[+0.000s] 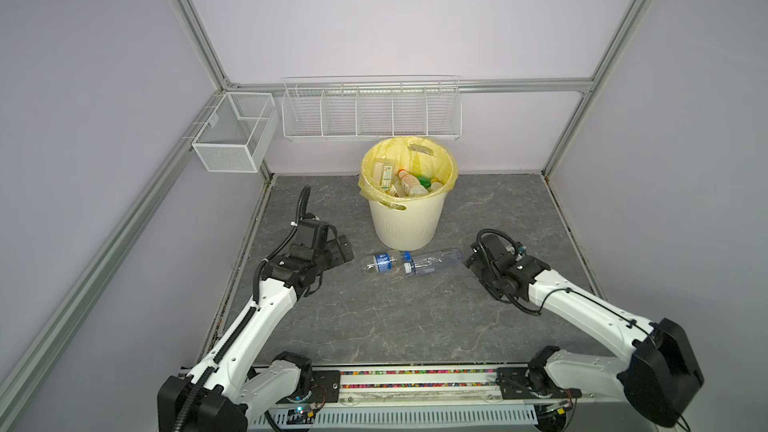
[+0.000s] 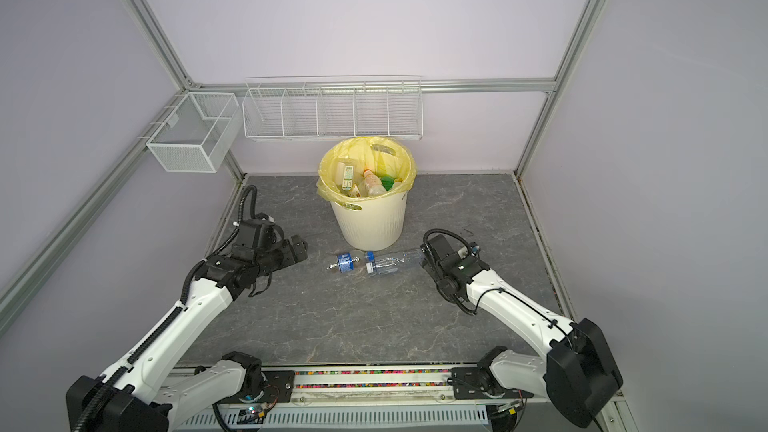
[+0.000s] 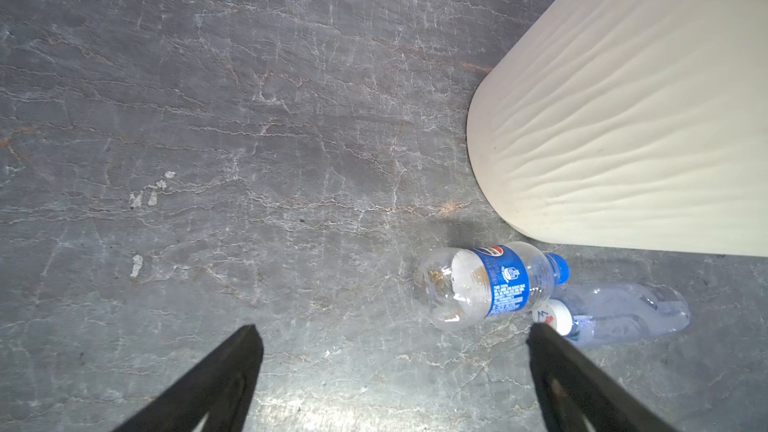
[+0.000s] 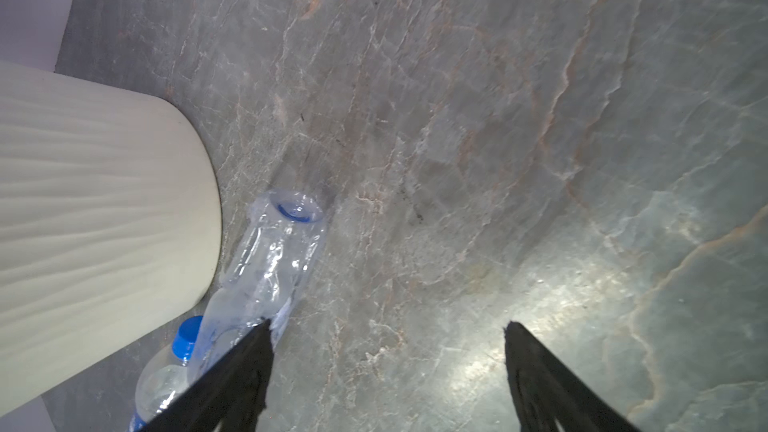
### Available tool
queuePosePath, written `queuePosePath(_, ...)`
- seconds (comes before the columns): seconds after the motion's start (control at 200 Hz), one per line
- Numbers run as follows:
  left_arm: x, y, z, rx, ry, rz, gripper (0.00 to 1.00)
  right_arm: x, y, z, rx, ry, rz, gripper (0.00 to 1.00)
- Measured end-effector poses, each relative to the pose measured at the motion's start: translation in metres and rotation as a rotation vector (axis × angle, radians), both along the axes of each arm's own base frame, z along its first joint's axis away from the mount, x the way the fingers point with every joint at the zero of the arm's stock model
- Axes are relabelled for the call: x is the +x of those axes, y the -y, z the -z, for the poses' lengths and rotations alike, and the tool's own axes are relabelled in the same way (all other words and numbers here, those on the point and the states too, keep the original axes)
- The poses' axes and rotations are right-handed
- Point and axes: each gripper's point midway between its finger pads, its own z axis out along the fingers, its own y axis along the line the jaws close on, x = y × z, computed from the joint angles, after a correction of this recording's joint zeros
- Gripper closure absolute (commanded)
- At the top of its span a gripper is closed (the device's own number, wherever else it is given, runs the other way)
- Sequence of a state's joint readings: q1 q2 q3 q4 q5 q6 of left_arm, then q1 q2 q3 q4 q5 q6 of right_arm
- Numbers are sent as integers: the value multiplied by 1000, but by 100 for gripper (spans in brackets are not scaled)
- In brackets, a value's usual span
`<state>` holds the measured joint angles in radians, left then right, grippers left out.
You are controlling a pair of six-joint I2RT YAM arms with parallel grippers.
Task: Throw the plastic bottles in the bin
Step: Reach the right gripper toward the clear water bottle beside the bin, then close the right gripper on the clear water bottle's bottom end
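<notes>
Right wrist view: one of the right fingers (image 4: 241,367) hides part of the crushed clear bottle (image 4: 274,259) and of the blue-capped bottle (image 4: 166,380), both lying on the worktop (image 4: 457,160) just beside the bin (image 4: 104,201). In a top view the bin's contents are a jumble, hard to sort. Both arms reach low and forward, either side of the bottles, with the left fingers (image 3: 224,376) and the right fingers spread wide, holding nothing.

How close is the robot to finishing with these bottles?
Nearly. Several bottles already lie in the bin. Nothing is in hand: the left claw and right claw are both open and empty. Left on the table: a blue-label bottle and a crushed bottle.
</notes>
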<state>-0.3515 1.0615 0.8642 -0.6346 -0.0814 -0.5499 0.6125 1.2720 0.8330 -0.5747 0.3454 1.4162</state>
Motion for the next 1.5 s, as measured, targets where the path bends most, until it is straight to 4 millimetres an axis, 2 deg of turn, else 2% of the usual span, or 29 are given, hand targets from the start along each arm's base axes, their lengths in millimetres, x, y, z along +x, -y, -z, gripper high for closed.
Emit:
queuePosePath(0.115, -3, 0, 7, 1, -16, 0, 0, 16, -20, 1, 28, -11, 0, 12)
queuePosePath(0.32, -5, -1, 4, -4, -4, 1, 0, 40, -52, 6, 78, -21, -8, 11)
queuePosePath(0.445, -9, -2, 3, -8, 7, 0, 0, 49, -67, 17, 128, -45, 6, 11)
queuePosePath(0.68, -9, -2, 1, -13, 12, 3, 0, 50, -80, 42, 159, -97, 25, 10)
queuePosePath(0.81, -10, -2, 0, -15, 16, 5, 0, 54, -85, 42, 168, -96, 22, 9)
queuePosePath(0.95, -10, -2, -2, -15, 21, 3, 0, 69, -100, 38, 194, -85, 13, 4)
queuePosePath(1.045, -10, -2, -2, -15, 21, 3, 0, 75, -108, 44, 208, -91, 5, 0)
queuePosePath(1.15, -10, -2, -2, -15, 22, 3, 0, 73, -111, 56, 210, -119, 3, 3)
queuePosePath(1.28, -10, -3, -4, -16, 30, 1, 0, 72, -115, 65, 217, -138, 1, 12)
queuePosePath(1.455, -11, -4, -8, -18, 45, -2, 0, 75, -120, 66, 239, -130, -2, 36)
queuePosePath(1.5, -11, -4, -8, -18, 45, -2, 0, 75, -121, 66, 251, -124, -2, 38)
